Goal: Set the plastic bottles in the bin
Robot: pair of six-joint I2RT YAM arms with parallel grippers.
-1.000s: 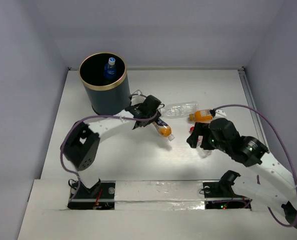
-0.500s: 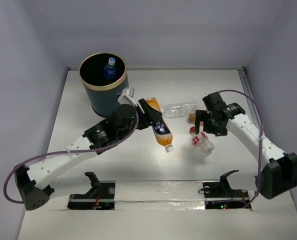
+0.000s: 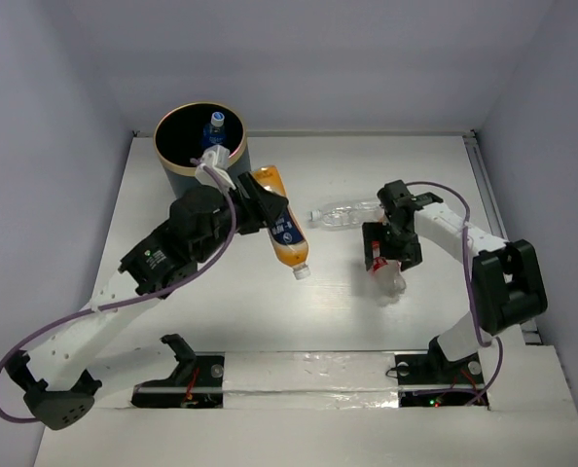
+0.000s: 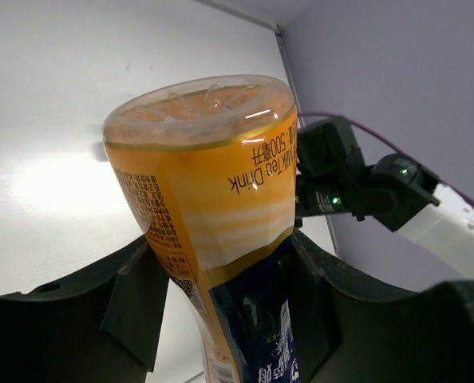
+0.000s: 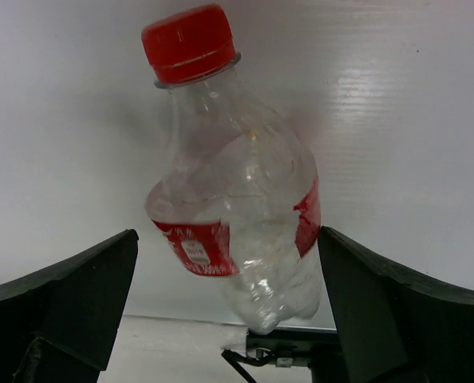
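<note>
Our left fingers (image 4: 139,297) are clenched around the orange bottle (image 4: 213,199), one on each side of its label. It sits tilted just beside the bin (image 3: 159,148), its base toward the bin and its white cap pointing away. A blue-capped bottle (image 3: 214,131) stands inside the bin. Our right fingers (image 5: 69,295) are closed on the red-labelled bottle (image 5: 237,223), holding it up off the desk (image 3: 221,311). A clear bottle (image 3: 343,212) lies nearby.
</note>
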